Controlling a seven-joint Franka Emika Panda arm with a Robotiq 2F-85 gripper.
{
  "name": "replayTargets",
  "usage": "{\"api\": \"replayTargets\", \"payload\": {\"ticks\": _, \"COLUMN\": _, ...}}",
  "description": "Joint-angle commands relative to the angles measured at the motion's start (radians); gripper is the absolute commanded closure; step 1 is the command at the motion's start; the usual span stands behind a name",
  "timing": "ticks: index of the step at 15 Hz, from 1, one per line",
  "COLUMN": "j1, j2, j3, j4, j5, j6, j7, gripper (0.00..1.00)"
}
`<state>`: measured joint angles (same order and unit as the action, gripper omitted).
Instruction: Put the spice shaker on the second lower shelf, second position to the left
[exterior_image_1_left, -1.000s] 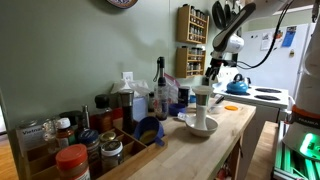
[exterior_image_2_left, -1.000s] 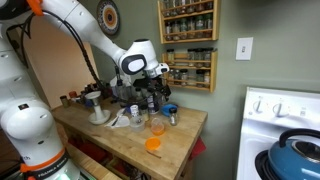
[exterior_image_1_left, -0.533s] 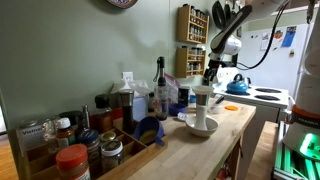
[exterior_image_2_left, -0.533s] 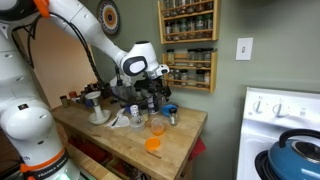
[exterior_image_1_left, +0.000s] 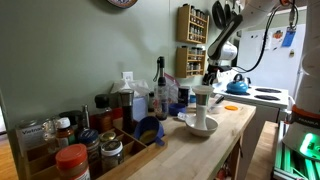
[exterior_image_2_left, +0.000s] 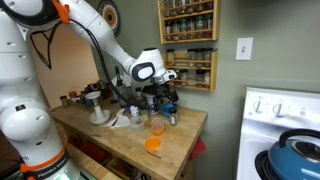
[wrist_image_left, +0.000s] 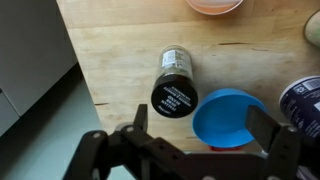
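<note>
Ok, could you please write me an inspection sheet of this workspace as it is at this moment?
Surface: wooden counter, crowded, with a bare patch near its edge.
Job's things: spice shaker stands upright on the counter, black cap toward the wrist camera; wooden spice rack on the wall holds rows of small jars.
Clutter: blue round dish close beside the shaker; orange cup; dark bottle; tray of big jars.
Grippers: gripper open, near the shaker, holding nothing.
Cables: black cable loops off the arm.
Surroundings: stove with blue kettle; wall switch.
</note>
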<state>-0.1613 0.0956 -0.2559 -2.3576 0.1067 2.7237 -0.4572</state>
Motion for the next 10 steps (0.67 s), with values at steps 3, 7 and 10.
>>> {"api": "replayTargets", "payload": {"ticks": 3, "j1": -0.068, "j2": 0.085, "j3": 0.057, "j4": 0.060, "j5": 0.020, "j6": 0.001, "j7": -0.028, "gripper": 0.00}}
{"api": "replayTargets", "payload": {"ticks": 7, "j1": -0.096, "j2": 0.131, "j3": 0.079, "j4": 0.091, "j5": 0.004, "j6": -0.002, "j7": -0.017, "gripper": 0.00}}
{"api": "replayTargets", "payload": {"ticks": 10, "j1": -0.114, "j2": 0.162, "j3": 0.088, "j4": 0.114, "j5": -0.004, "j6": -0.016, "j7": -0.009, "gripper": 0.00}}
